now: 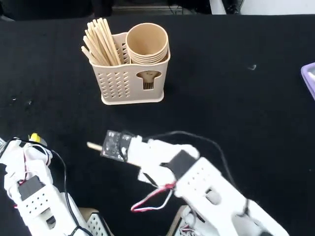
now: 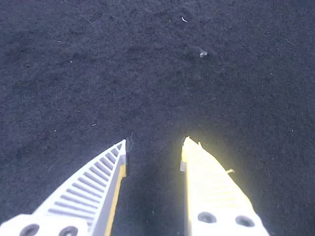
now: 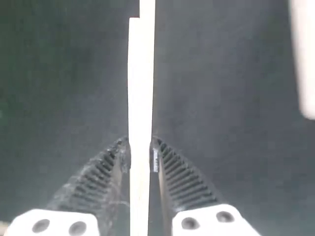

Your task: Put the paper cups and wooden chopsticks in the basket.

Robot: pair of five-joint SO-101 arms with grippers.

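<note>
My right gripper (image 3: 140, 146) is clamped on a chopstick (image 3: 140, 73), well short of the basket (image 1: 130, 83); my left gripper (image 2: 155, 143) gapes empty, farther from it. Sticks (image 1: 101, 42) and cups (image 1: 146, 42) already crowd the basket, so I judge mine could snag on them and slip.

No readable text (nor numbers)

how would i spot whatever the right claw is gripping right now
From the beige basket at the back of the black table, come forward to the white arm in the middle. Its right claw is shut on a wooden chopstick. Unlike the chopstick bundle standing in the basket, this one is outside it, clamped.
</note>
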